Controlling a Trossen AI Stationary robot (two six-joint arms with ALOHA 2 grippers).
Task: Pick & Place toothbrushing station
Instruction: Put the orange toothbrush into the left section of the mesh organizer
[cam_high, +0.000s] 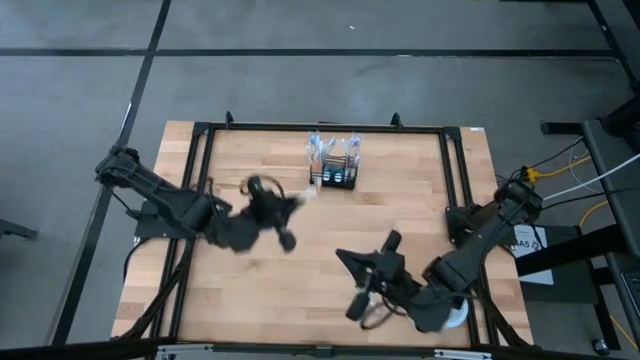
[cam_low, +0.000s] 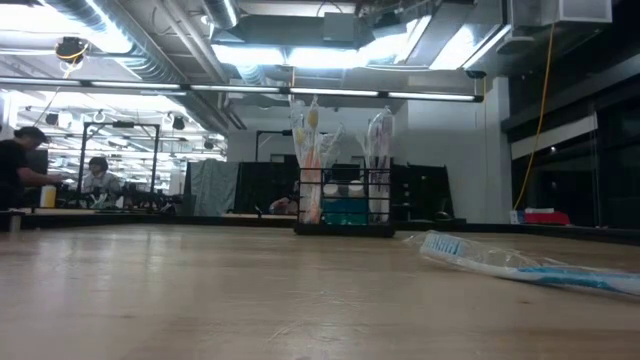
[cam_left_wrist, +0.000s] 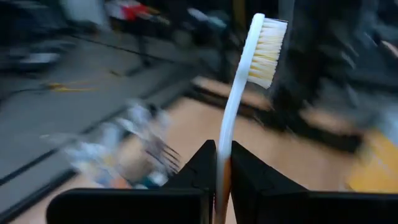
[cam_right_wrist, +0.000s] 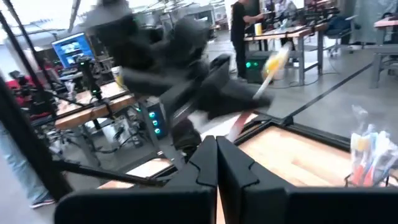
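The toothbrushing station (cam_high: 333, 166) is a small black mesh holder with wrapped toothbrushes and tubes. It stands on its base at the table's far middle and also shows in the low view (cam_low: 345, 200). My left gripper (cam_high: 296, 202) is just left of it and nearer, shut on a white toothbrush (cam_left_wrist: 252, 68). My right gripper (cam_high: 347, 260) is shut and empty over the near middle of the table; its closed fingers show in the right wrist view (cam_right_wrist: 216, 155). My left gripper pinches the white toothbrush's handle (cam_left_wrist: 224, 163) between its two fingers. The neck and bristle head (cam_left_wrist: 268, 53) stick up from the fingertips, across the fingers' line. The brush is lifted clear of the table.
A wrapped blue and white toothbrush (cam_low: 520, 266) lies flat on the table, at the right of the low view. A black frame (cam_high: 300, 127) runs round the wooden table top. A white round thing (cam_high: 457, 316) shows under the right arm at the near right.
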